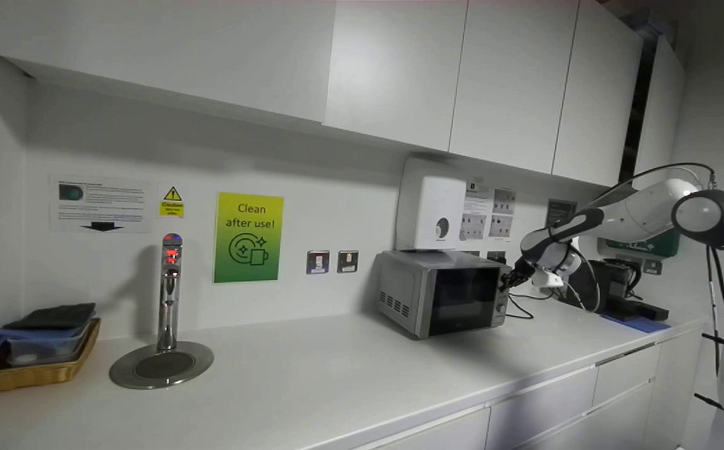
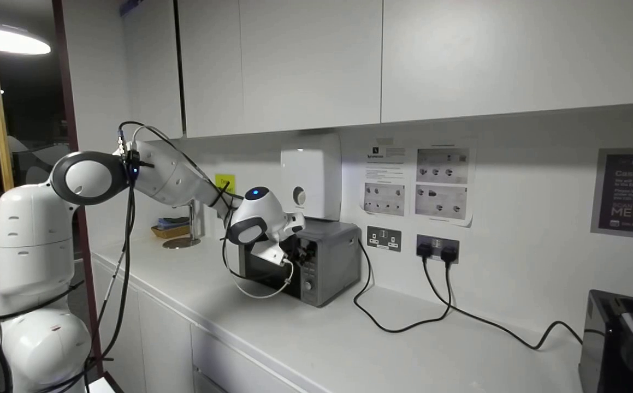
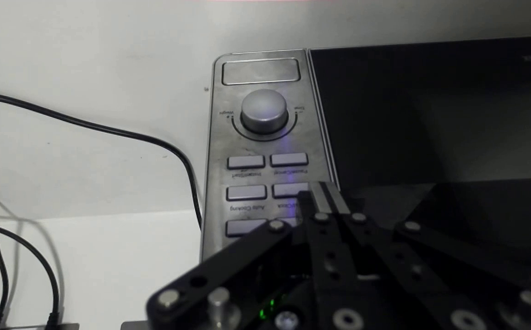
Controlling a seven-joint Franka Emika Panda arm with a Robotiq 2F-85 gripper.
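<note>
Microwave (image 2: pixel 341 265) stands right before my gripper (image 3: pixel 328 198), whose fingers (image 3: pixel 319 197), drawn tightly together, hide some buttons (image 3: pixel 288 189) in the wrist view. Ahead and higher hangs a white dispenser (image 2: pixel 311 174); to one side lies a black cable (image 3: pixel 123 133).

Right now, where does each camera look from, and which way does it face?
An exterior view: from nearer the tap, facing the wall and microwave; arm at right.
An exterior view: from nearer the black machine, facing the same wall; arm at left.
Wrist view: behind the shut gripper, which shows at bottom; facing the microwave's control panel, upside down.
Shared by both exterior views: microwave, arm, tap.
</note>
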